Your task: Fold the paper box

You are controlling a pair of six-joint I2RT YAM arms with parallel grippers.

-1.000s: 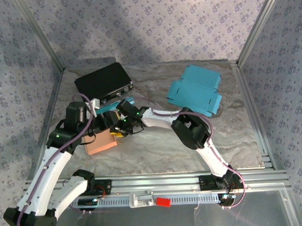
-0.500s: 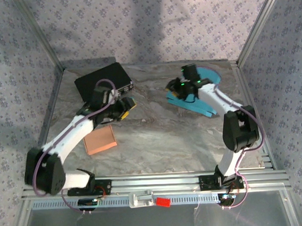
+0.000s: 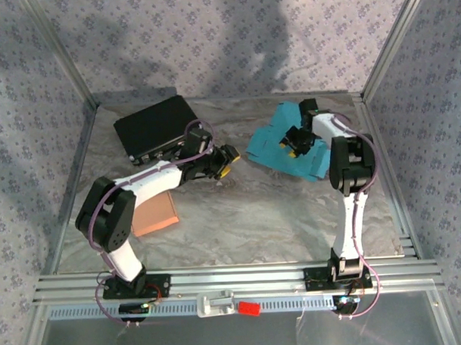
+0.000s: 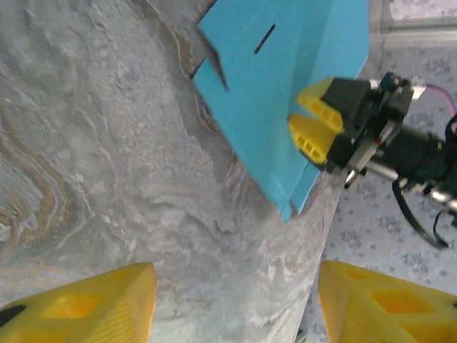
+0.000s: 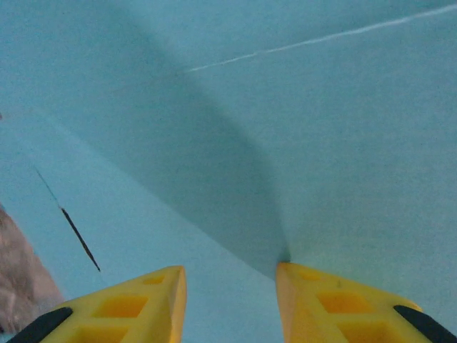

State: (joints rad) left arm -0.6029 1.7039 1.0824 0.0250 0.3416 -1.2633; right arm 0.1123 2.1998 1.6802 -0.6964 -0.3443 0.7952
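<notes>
The paper box (image 3: 269, 146) is a flat teal cut-out sheet lying on the marbled table at the back right. My right gripper (image 3: 291, 140) is down on its middle, jaws open. In the right wrist view the paper box (image 5: 300, 107) lies under both yellow fingers (image 5: 143, 307), and the right one touches the foot of a raised flap. My left gripper (image 3: 228, 159) hovers open over bare table left of the sheet, holding nothing. From the left wrist, the paper box (image 4: 278, 71) and the right gripper (image 4: 310, 121) lie ahead of my left gripper (image 4: 232, 307).
A black case (image 3: 157, 126) lies at the back left. A tan block (image 3: 155, 214) sits near the left arm's elbow. Metal frame posts and patterned walls close in the table, and a rail with a red piece (image 3: 249, 308) runs along the front.
Both grippers left the tan block. The right arm swung to the back right onto the paper box. The left arm stretched toward the table's middle, its jaws staying as open as before.
</notes>
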